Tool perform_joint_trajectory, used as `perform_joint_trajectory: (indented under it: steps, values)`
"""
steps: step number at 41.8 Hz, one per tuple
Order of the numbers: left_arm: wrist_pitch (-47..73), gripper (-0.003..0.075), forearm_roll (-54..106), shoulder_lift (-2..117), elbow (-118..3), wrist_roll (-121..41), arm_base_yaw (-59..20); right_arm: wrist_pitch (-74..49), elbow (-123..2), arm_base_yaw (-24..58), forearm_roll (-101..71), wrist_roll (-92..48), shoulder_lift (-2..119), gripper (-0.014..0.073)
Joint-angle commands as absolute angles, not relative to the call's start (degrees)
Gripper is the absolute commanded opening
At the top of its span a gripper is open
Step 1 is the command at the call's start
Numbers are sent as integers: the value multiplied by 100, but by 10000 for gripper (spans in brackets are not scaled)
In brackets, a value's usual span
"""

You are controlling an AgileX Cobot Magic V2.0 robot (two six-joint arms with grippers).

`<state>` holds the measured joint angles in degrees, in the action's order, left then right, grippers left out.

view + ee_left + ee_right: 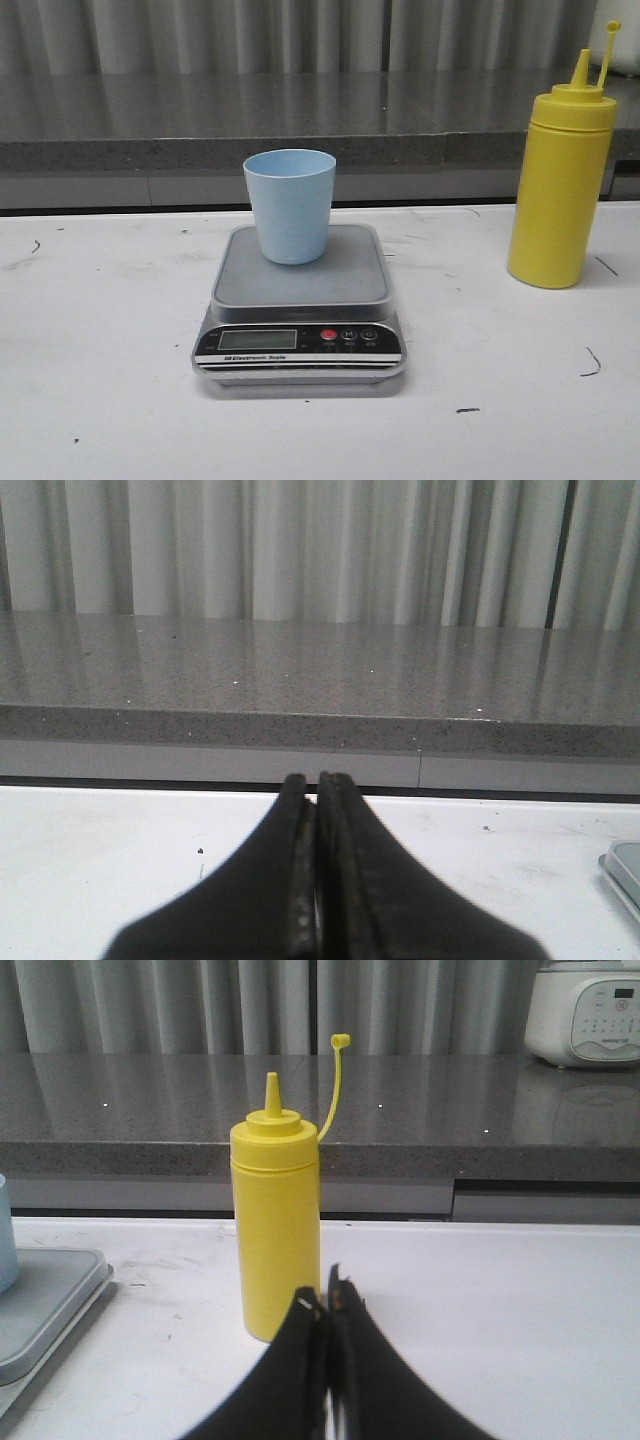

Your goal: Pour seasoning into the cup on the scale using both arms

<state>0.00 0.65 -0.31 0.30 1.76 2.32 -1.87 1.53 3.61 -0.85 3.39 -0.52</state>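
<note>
A pale blue cup (290, 205) stands upright on the grey platform of the silver scale (300, 290) in the middle of the white table. The yellow seasoning bottle (562, 185) stands upright to the right of the scale, its tip cover hanging open on its tether. Neither gripper shows in the front view. My left gripper (316, 780) is shut and empty above bare table, with the scale's corner (622, 865) at the view's edge. My right gripper (322, 1295) is shut and empty, a short way in front of the bottle (276, 1215). The cup's edge (5, 1235) and scale (45, 1305) also show there.
A grey stone ledge (200, 125) runs behind the table, with pale curtains above it. A white kitchen appliance (585, 1010) stands on the ledge at the far right. The white table (100, 350) has small dark marks.
</note>
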Motion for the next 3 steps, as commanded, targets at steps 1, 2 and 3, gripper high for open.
perform_joint_trajectory:
  steps: [1,2,3]
  values:
    - [-444,-20,104,-117,164,249,237,316,124,318,-57,345,-151,-69]
    - [-444,-20,104,-117,164,249,237,316,124,318,-57,345,-151,-69]
    - [-444,-20,104,-117,164,249,237,316,124,318,-57,345,-151,-69]
